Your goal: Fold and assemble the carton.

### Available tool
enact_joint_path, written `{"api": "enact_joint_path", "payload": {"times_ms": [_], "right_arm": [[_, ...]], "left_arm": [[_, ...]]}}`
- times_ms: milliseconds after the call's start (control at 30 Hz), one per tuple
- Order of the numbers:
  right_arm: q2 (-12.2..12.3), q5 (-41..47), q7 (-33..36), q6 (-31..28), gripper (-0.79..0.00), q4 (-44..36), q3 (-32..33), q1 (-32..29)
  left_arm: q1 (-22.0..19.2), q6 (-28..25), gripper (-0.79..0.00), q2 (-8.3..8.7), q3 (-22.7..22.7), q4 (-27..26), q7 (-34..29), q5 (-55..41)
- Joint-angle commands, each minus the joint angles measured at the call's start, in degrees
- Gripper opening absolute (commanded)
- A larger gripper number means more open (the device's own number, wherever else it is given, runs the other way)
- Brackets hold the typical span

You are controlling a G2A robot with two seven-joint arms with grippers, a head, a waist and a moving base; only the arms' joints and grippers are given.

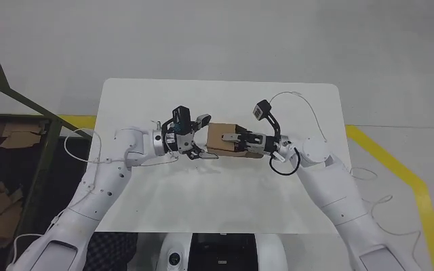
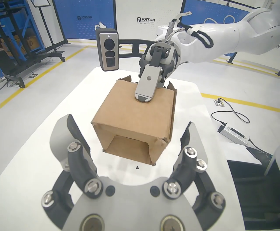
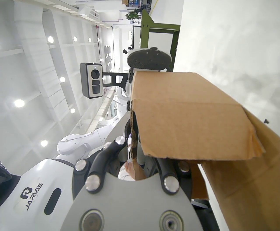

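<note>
White worktop (image 1: 203, 196), rounded at its corners, stands on pale grey floor, with a yellow floor line (image 1: 390, 162) to the right and a dark green rack (image 1: 46, 156) holding cardboard scraps to the left. From above, the brown cardboard carton (image 1: 222, 135) hangs over mid-worktop between my arms. My right hand (image 1: 234, 139) is clamped on its right end. My left hand (image 1: 202, 139) is spread wide just beside its left end, not touching.

From my left wrist, the carton is an open square tube with its mouth facing me, and one right finger (image 2: 146, 85) lies flat on the far top panel. The carton hangs above the worktop, though I cannot tell how far. Since I hold only one wall, I judge that a push from my left hand could swing the tube, collapse it sideways or pull it free. The frayed corner (image 2: 163, 140) might tear further. Blue wall panels (image 2: 87, 19) stand behind, and a grey power unit (image 2: 234, 133) with its cable lies on the floor to the right.

From my right wrist, the carton wall sits pinched between my fingers, with a loose flap (image 3: 240, 166) alongside that could snag on the smooth worktop.
</note>
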Motion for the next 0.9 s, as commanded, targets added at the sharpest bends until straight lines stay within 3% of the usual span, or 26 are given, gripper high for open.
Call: {"api": "enact_joint_path", "payload": {"times_ms": [0, 333, 867], "right_arm": [[0.0, 0.0, 0.3, 0.1, -0.785, 0.2, -0.2, 0.2], [-0.4, 3.6, 3.9, 0.1, -0.785, 1.6, -1.2, 1.1], [-0.8, 2.6, 3.9, -0.1, -0.785, 2.6, -2.4, 2.2]], "left_arm": [[-0.2, 0.0, 0.0, 0.1, 0.5, 0.2, 0.5, 0.0], [-0.7, 0.0, 0.0, 0.92, 2.4, 1.0, 2.6, 0.9], [-1.3, 0.0, 0.0, 2.39, 5.1, 1.0, 5.3, -0.4]]}}
